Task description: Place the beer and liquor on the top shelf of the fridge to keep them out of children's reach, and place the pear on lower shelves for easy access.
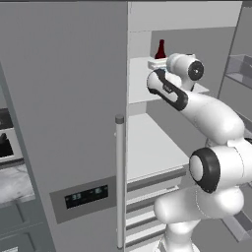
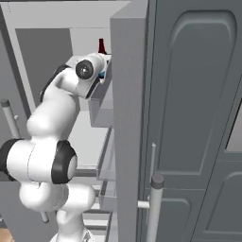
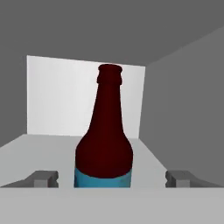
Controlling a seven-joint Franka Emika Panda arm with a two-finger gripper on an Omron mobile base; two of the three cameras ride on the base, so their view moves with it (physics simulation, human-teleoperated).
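Note:
The beer (image 3: 104, 140), a dark red-brown bottle with a blue label, stands upright on the top shelf (image 1: 141, 83) of the open fridge (image 1: 64, 98). Its neck rises behind the hand in the left base view (image 1: 160, 49) and the right base view (image 2: 100, 46). My gripper (image 3: 111, 178) is open, one fingertip (image 3: 43, 178) on each side of the bottle's base, with a gap between each tip and the glass. From the left base view the gripper (image 1: 157, 64) reaches into the top shelf level. The liquor and the pear are out of view.
A wider white shelf (image 1: 147, 142) lies below the top one, with drawers (image 1: 147, 202) under it. The closed fridge door carries a long bar handle (image 1: 119, 182) and a dark display panel (image 1: 86, 196). Grey door bins (image 1: 238, 69) hang on the open door at right.

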